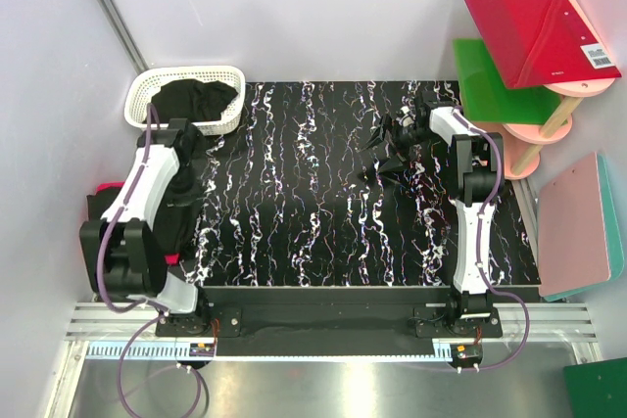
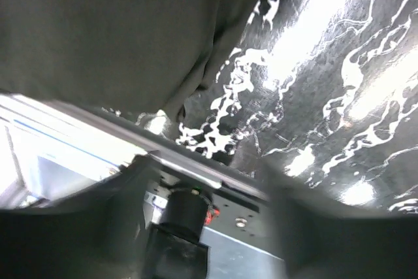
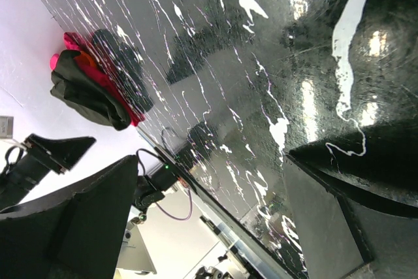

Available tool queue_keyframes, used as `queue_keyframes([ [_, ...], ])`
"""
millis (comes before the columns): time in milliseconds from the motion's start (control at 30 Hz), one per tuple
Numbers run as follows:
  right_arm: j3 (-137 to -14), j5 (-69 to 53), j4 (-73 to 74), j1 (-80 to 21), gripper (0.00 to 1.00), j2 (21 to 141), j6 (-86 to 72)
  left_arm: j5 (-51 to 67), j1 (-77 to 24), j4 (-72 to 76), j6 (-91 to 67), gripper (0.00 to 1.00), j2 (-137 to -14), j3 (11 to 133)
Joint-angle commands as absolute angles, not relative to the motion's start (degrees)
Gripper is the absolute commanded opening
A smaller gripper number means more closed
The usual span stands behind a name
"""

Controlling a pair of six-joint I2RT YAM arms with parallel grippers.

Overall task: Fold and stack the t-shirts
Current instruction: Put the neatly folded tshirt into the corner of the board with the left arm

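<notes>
The jaws on your left arm stand apart, the blurred dark fingers (image 2: 85, 227) with nothing between them, hanging just beside a fold of dark soft cloth (image 2: 98, 31) at the near-left edge of the black counter veined with white (image 1: 313, 212). I take that cloth for the top of the stack of folded t-shirts, black with hot-pink layers (image 1: 184, 217), which sits under that arm at the counter's left edge. The jaws on your right arm gape wide and empty too, fingers (image 3: 65, 227) well apart, low over bare counter toward the far right, well apart from the stack. So part of the job looks done, with several shirts folded and piled. At least one crumpled black t-shirt (image 1: 196, 100) is left in the white plastic lattice basket (image 1: 137, 105) at the far-left corner, and no shirt lies spread out for folding. You'll likely fetch that one next. The left arm itself hangs over the stack, close by the basket, so mind you don't drag the pile. The stiff red board (image 1: 539, 31), the green board (image 1: 485, 80) and the pale pink board (image 1: 578, 222) stand off the right side, near your right arm but not in its way.
</notes>
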State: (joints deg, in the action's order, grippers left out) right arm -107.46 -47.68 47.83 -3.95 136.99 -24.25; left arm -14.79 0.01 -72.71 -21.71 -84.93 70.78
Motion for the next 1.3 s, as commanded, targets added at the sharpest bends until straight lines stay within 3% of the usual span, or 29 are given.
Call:
queue_keyframes([
  [0,-107.23,-48.25,47.81,-3.43,1.00,136.67,-23.64,-15.72,0.26,-69.08,-21.97,0.00,-92.27,71.80],
  [467,-103.36,-47.46,47.90,-3.43,1.00,133.77,-22.33,-17.05,1.76,-66.36,-23.11,0.00,-106.00,87.45],
  [700,-103.36,-47.11,47.81,-3.43,1.00,134.12,-22.50,-19.33,7.72,-63.98,-29.70,0.00,-93.79,77.36],
  [833,-104.50,-47.72,47.90,-3.34,1.00,135.35,-23.20,-30.11,8.44,-69.07,-34.26,0.00,-89.92,75.15],
  [933,-105.20,-48.25,47.81,-3.43,1.00,136.23,-23.64,-34.09,9.05,-72.07,-37.16,0.00,-89.12,75.06],
  [1133,-105.82,-48.69,47.81,-3.43,1.00,136.93,-23.91,-28.14,15.72,-69.61,-40.16,0.00,-90.87,68.74],
  [1267,-105.64,-48.69,47.90,-3.52,1.00,136.93,-23.91,-30.41,18.54,-68.56,-40.08,0.00,-95.09,67.94],
])
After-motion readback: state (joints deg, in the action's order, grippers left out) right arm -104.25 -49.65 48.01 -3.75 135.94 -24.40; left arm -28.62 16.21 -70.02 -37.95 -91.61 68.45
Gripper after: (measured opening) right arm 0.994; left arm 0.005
